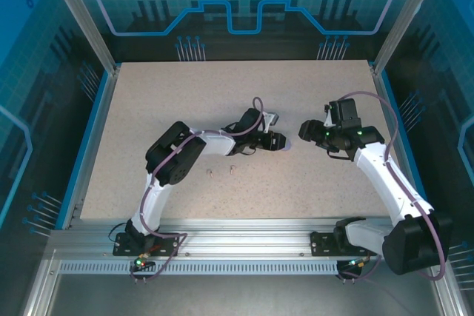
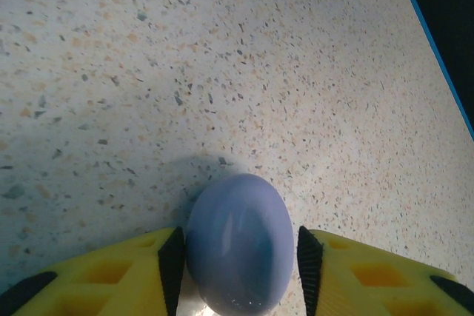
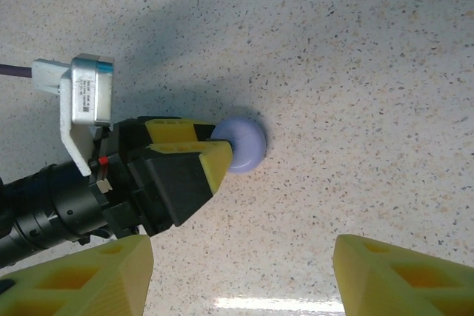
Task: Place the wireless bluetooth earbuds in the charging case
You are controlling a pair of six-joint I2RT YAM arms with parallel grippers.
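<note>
Case handling is the step in hand, as we read it. The left gripper (image 2: 238, 257) has its yellow fingers (image 2: 111, 271) on either side of the lilac charging case (image 2: 237, 220), with the dark pads close to its flanks. They are not squeezing it, only bracketing it. The case sits on the speckled table (image 1: 185, 94), near the middle. It is a smooth rounded shell with no gap showing, so we judge the lid shut.

Facing it from a little way off is the right gripper (image 3: 241, 253), fingers spread wide with nothing between them.

And the buds? We spot one pale earbud (image 1: 209, 172) and a second earbud (image 1: 232, 169) just beside it. Both lie loose on the table by the left arm's elbow, well apart from the case. They are too small for us to read how they are lying.

So by our reckoning we are early in the job, with nothing seated. The next move calls for teamwork: one gripper pins the base firmly while the other works the lid up, and only then does a bud get fetched. That glossy, curved shell looks slippery, so we would want a square, centred hold before any prying starts.
</note>
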